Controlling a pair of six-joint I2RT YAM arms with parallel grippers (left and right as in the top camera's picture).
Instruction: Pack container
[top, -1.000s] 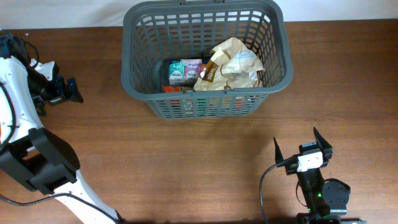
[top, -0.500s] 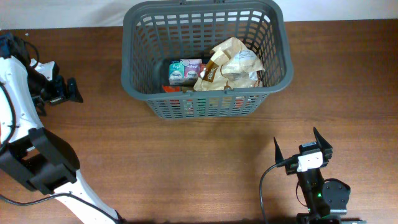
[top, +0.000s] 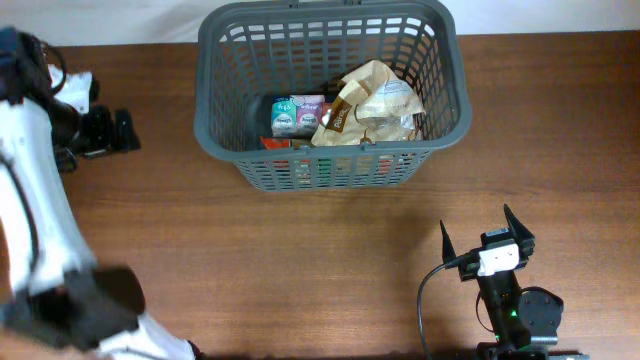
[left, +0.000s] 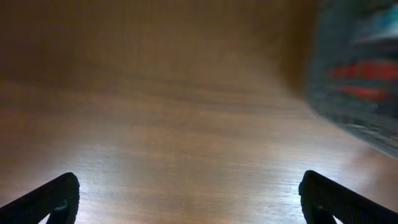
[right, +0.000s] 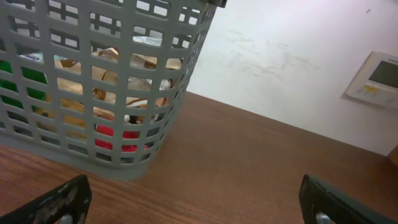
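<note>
The container, a large dark grey slotted basket (top: 214, 60), stands at the back middle of the wooden table. It holds a crumpled tan bag (top: 372, 103), small colourful packs (top: 296, 114) and something red low at the front. It also shows blurred in the left wrist view (left: 360, 74) and in the right wrist view (right: 106, 155). My left gripper (top: 112, 132) is open and empty, well left of the basket. My right gripper (top: 484, 237) is open and empty near the front right, fingers pointing toward the basket.
A white wall runs behind the table's back edge, with a small wall panel (right: 376, 78) at the right. Bare wood lies under the left fingers (left: 186, 155) and between the basket and the right gripper.
My left arm has risen a little. The right arm and the basket's contents have not moved.
</note>
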